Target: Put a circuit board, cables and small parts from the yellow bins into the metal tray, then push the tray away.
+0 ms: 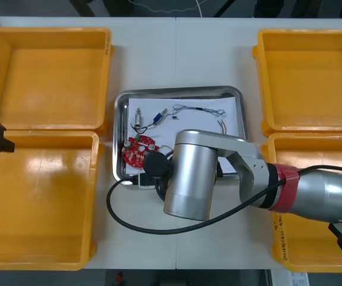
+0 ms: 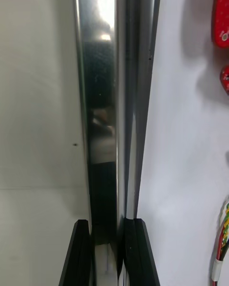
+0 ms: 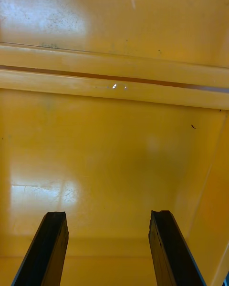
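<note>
Right gripper [image 2: 108,255] pinched tight on the near rim of the metal tray [image 1: 177,90]. Left gripper [image 3: 109,250] wide open, hanging over a bare yellow bin [image 1: 40,208]. Already lying in the tray: red circuit board [image 1: 136,150], cables [image 1: 198,109], small metal part [image 1: 138,117]. Filling looks done. Left to do: pushing the tray away.

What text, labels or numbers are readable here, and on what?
No text can be read.
Dark print on the near right yellow bin, inner wall: too small to read.
White marks on the red circuit board in the metal tray: too small to read.
Nothing written by the right gripper, shut on the tray's rim, or the left gripper, open over the left yellow bins.
</note>
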{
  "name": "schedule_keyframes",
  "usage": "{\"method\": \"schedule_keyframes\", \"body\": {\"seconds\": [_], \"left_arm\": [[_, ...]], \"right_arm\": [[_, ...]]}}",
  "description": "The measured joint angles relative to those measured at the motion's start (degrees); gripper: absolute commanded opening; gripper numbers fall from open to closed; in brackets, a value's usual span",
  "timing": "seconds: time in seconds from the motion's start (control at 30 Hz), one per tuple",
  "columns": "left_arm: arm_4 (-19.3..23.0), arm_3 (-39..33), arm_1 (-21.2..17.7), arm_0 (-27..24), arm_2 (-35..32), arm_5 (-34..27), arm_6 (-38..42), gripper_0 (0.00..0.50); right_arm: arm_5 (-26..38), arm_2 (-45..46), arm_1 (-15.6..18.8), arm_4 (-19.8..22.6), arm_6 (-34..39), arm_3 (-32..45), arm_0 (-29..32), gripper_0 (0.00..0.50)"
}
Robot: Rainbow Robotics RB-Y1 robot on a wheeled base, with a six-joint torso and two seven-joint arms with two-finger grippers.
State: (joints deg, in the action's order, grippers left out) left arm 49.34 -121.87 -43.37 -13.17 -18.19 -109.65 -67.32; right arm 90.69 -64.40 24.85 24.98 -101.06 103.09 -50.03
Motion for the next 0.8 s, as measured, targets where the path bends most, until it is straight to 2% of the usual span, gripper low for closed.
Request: {"method": "schedule_keyframes", "body": {"seconds": [0.3, 0.8], "left_arm": [[0.0, 0.0, 0.0, 0.0, 0.0, 0.0, 0.0, 0.5], [0.0, 0.0, 0.0, 0.0, 0.0, 0.0, 0.0, 0.5]], "right_arm": [[0.0, 0.3, -0.1, 0.0, 1.2, -1.8, -2.3, 0.0], [-1.1, 0.3, -2.7, 0.0, 1.7, -9.2, -9.2, 0.0]]}}
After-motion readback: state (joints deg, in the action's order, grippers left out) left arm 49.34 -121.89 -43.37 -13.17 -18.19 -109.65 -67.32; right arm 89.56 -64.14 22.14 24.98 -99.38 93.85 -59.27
